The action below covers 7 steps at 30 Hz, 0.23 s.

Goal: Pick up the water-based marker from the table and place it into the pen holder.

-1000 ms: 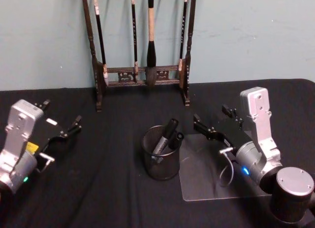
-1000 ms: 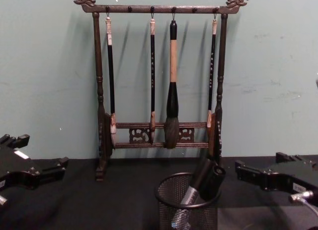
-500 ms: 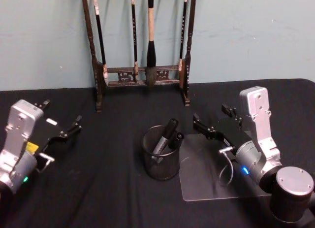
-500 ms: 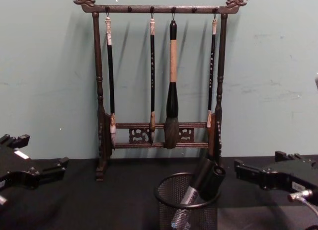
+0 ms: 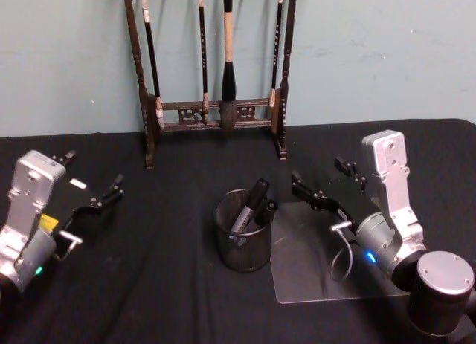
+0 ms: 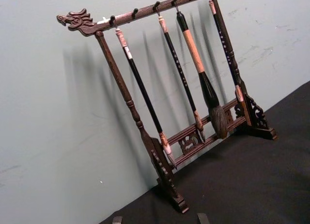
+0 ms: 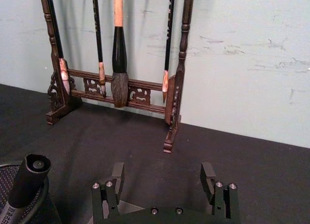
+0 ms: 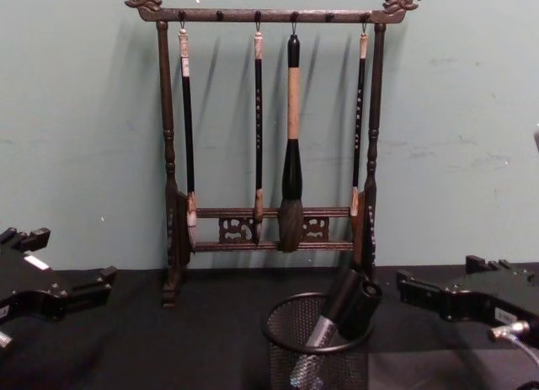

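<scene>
Marker (image 5: 248, 203) is sitting in the pen holder (image 5: 242, 242), leaning with its black cap poking out over the rim toward the right side. The mesh cup stands mid-table on the black cloth, right next to a clear plastic sheet (image 5: 312, 273). Right gripper (image 5: 321, 184) hovers over that sheet just beside the cup, fingers spread wide, nothing between them. Left gripper (image 5: 93, 182) is parked well off on the left, also spread open and empty. Brush rack (image 5: 213, 69) stands against the back wall.
</scene>
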{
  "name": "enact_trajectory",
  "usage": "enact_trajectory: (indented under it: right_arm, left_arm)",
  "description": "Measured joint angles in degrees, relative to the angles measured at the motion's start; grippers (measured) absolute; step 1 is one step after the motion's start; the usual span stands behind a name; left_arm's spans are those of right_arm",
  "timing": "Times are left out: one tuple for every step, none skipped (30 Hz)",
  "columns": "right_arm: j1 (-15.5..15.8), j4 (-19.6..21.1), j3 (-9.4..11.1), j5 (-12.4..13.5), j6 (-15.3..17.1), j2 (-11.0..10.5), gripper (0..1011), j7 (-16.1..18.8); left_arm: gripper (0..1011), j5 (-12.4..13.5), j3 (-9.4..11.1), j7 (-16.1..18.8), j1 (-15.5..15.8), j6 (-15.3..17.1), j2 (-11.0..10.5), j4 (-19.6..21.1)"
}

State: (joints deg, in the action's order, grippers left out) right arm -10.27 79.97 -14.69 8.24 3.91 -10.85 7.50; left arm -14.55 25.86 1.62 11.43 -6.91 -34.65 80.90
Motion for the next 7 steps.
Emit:
enact_trajectory:
  right_arm:
    - [0.0,0.0,0.0,0.0,0.0,0.0,1002,0.0]
    - [0.0,0.0,0.0,0.0,0.0,0.0,1003,0.0]
    - [0.0,0.0,0.0,0.0,0.0,0.0,1002,0.0]
    - [0.0,0.0,0.0,0.0,0.0,0.0,1002,0.0]
    - [0.0,0.0,0.0,0.0,0.0,0.0,1002,0.0]
    - [0.0,0.0,0.0,0.0,0.0,0.0,1002,0.0]
    - [0.0,0.0,0.0,0.0,0.0,0.0,1002,0.0]
  left_arm:
    - [1001,0.0,0.0,0.0,0.0,0.0,0.0,0.0]
    - [1001,0.0,0.0,0.0,0.0,0.0,0.0,0.0]
    - [1001,0.0,0.0,0.0,0.0,0.0,0.0,0.0]
    - [1001,0.0,0.0,0.0,0.0,0.0,0.0,0.0]
    - [1001,0.0,0.0,0.0,0.0,0.0,0.0,0.0]
    - [1001,0.0,0.0,0.0,0.0,0.0,0.0,0.0]
    - [1001,0.0,0.0,0.0,0.0,0.0,0.0,0.0]
